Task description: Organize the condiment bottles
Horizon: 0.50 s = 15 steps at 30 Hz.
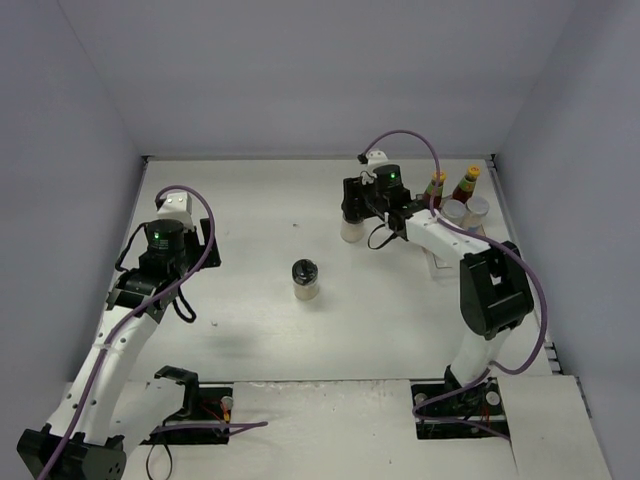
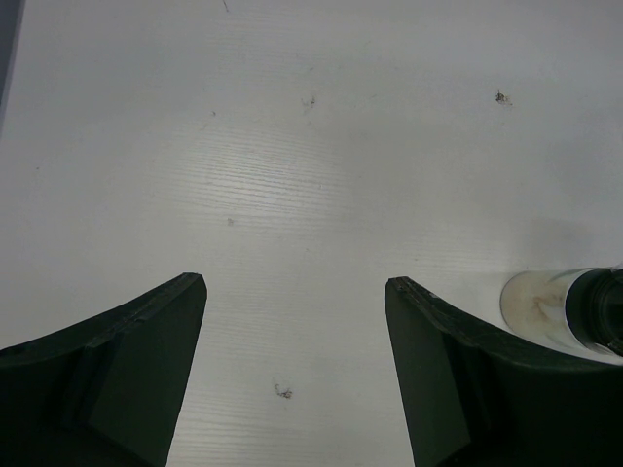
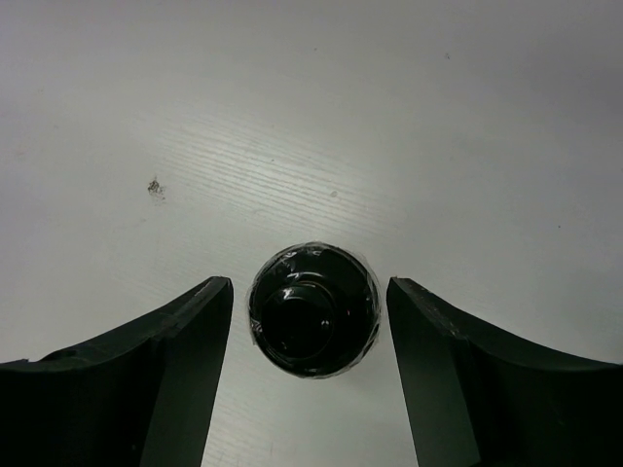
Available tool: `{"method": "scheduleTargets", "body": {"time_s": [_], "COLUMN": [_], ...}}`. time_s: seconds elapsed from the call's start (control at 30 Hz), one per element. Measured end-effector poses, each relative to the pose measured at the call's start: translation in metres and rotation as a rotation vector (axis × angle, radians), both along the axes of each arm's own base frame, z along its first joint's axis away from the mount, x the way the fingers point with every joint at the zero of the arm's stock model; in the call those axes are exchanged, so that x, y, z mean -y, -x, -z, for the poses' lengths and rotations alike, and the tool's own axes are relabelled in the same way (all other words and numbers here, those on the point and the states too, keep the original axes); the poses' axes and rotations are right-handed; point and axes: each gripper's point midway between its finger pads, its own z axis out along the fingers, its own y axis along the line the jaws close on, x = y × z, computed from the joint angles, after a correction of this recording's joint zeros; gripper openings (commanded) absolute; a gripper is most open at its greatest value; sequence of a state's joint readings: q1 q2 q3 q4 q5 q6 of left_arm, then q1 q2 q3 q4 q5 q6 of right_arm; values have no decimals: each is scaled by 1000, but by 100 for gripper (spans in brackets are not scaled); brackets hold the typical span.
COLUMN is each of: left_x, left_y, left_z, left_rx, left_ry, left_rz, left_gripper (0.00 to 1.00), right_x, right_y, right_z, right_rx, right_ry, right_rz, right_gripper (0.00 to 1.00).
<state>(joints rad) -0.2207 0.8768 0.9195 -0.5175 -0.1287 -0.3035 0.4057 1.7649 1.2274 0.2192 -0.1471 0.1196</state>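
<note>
A black-lidded pale jar (image 3: 311,311) stands upright between the fingers of my right gripper (image 3: 310,284). The jaws are open, with a narrow gap on each side of the lid. In the top view this jar (image 1: 350,232) shows just below the right gripper (image 1: 356,208). A second black-lidded jar (image 1: 306,280) stands alone mid-table and shows at the right edge of the left wrist view (image 2: 545,306). My left gripper (image 2: 295,292) is open and empty over bare table. Two red sauce bottles (image 1: 435,187) (image 1: 466,184) and two silver-lidded shakers (image 1: 454,211) (image 1: 477,208) stand at the back right.
The clear organizer (image 1: 440,262) sits at the right under the bottles and is largely hidden by the right arm. Grey walls close in the table on three sides. Purple cables loop from both wrists.
</note>
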Motion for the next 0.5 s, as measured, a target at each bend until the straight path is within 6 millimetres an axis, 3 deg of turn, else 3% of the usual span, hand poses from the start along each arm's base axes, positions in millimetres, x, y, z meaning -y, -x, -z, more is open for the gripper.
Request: {"method": "scheduleTargets", "body": {"time_s": [0.13,0.5], "left_x": [0,0], "left_y": [0,0], "left_z": [0,0], "left_rx": [0,0], "left_ry": [0,0], "left_rz": [0,0], "left_gripper": [74,74], "right_x": [-3,-3], "right_y": [-4,-8], "right_z": [6,6], "right_rx": [4,39], "right_ry": [14,49], "right_rz": [-11,5], "right_gripper": [53,4]}}
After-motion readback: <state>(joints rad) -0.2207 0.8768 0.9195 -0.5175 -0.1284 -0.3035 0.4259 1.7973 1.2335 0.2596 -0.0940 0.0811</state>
